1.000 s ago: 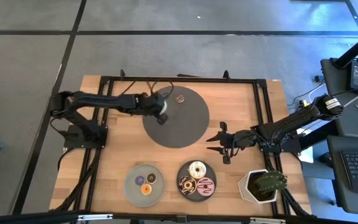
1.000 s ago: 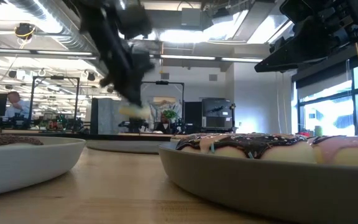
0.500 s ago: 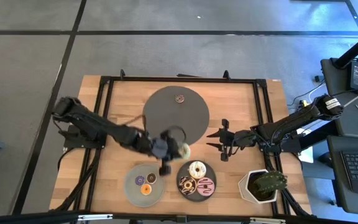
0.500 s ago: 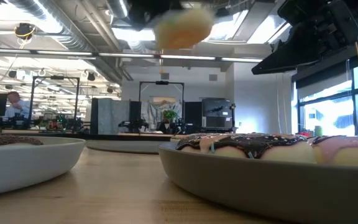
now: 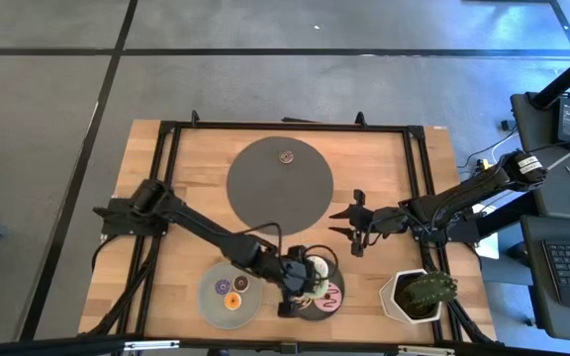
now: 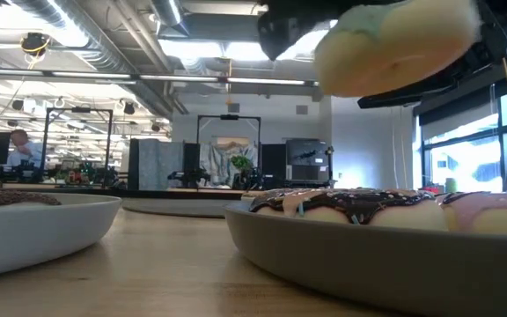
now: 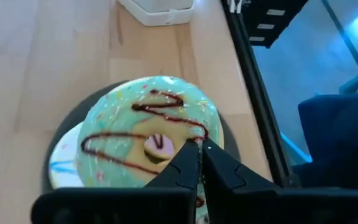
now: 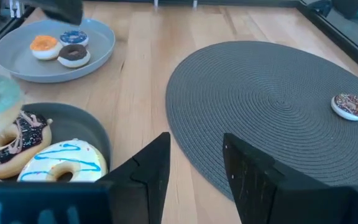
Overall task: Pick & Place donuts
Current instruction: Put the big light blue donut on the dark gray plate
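Left wrist view showed the left gripper (image 7: 199,163) clenched on a green donut (image 7: 146,138), seemingly light and stiff, pinched through its ring above the plate (image 7: 68,124).

Even overhead lighting, some blur

Ceiling strips are glaring behind my left gripper (image 6: 306,22); the green donut (image 6: 399,44) I'm carrying is blurring, window light is bluing beside it.
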